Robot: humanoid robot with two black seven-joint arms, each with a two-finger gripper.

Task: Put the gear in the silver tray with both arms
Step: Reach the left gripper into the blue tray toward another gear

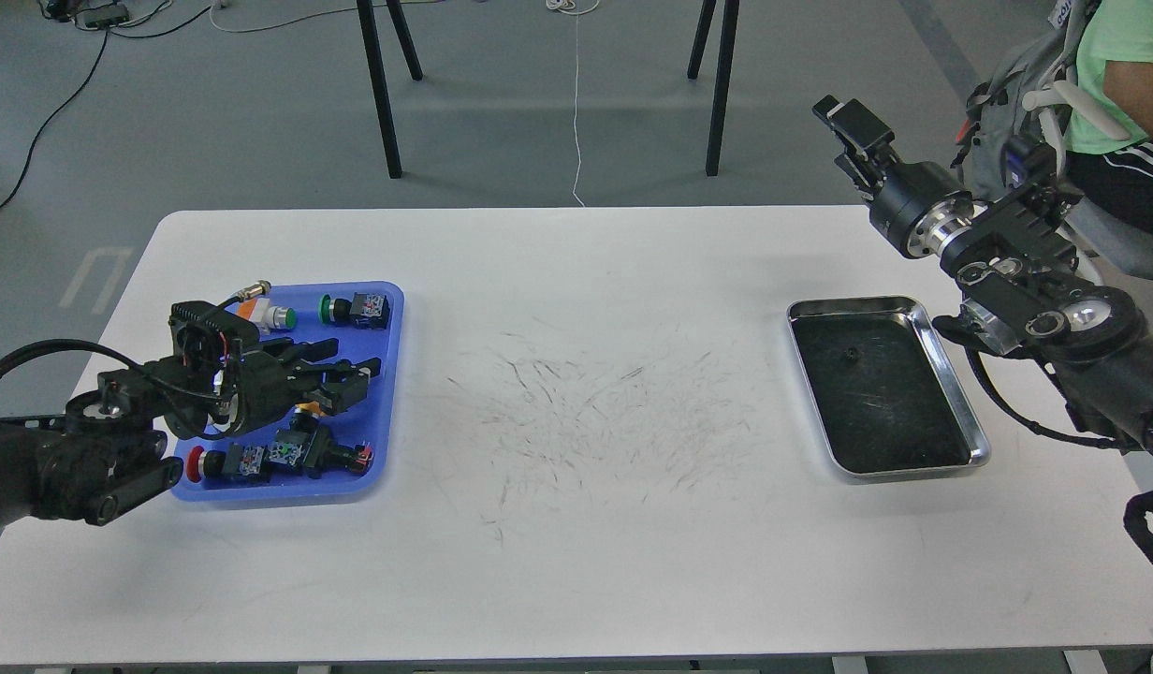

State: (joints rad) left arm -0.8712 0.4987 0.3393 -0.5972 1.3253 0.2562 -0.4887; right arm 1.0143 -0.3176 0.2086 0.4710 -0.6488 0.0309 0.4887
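Holding push-button parts, blue tray (389, 309); silver tray (951, 393) holds one small dark piece (850, 353).

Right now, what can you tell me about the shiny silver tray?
The silver tray is a rectangle of shiny metal with rounded corners and a raised rim. Its dark bottom looks scratched, with one tiny dark speck near the far end. It lies flat on the white table, on the right side. Neither gripper touches it.

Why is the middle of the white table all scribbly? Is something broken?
Nothing looks broken. The table has many thin dark scuff marks in its middle, between the blue tray and the silver tray. Both trays sit flat.
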